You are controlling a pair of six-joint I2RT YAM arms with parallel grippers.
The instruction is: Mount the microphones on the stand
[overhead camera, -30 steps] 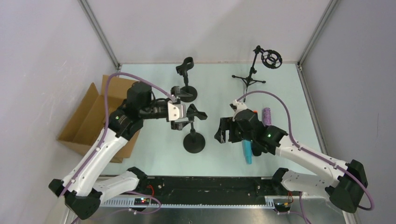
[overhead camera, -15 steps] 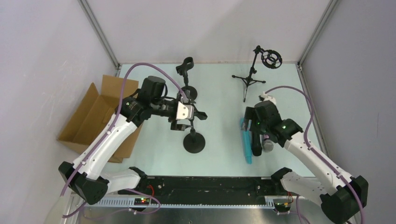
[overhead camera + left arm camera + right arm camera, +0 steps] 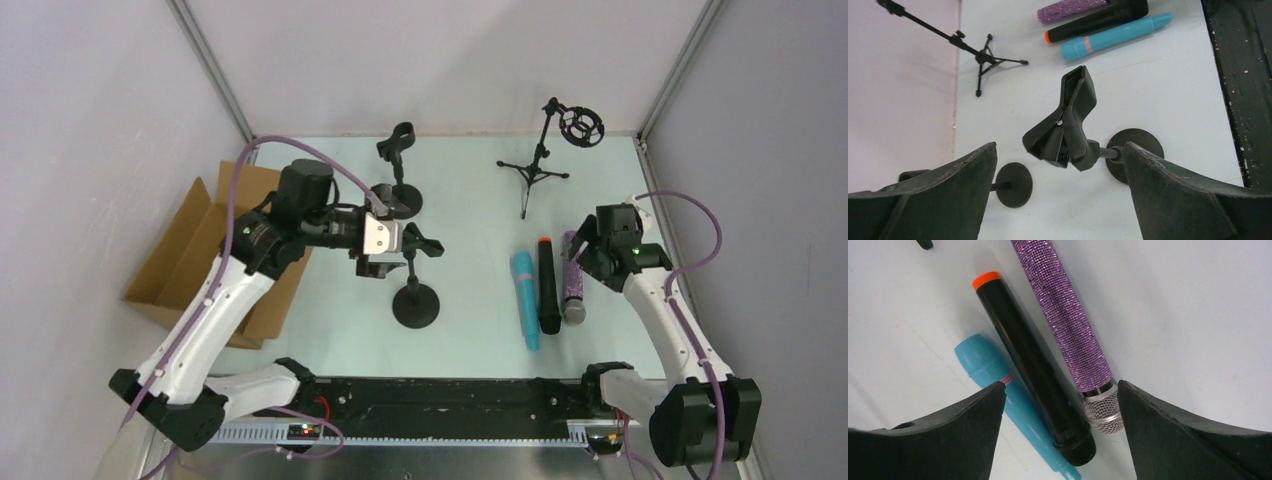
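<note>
3 mics [image 3: 526,300] [image 3: 548,285] [image 3: 573,290], 3 stands [image 3: 415,303] [image 3: 400,148] [image 3: 535,170], 1 cardbd box [image 3: 190,250].

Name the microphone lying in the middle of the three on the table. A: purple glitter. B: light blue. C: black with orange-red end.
C: the slim black microphone with the orange-red end lies between the plain light blue microphone and the purple glitter microphone with the silver mesh head.

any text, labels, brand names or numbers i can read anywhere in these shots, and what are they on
None can be read.
The purple glitter mic, black mic, blue mic, clip stand and cardboard box show no print on the faces in view.
The small circuit boards at the table's near edge are too small to show any marking.
</note>
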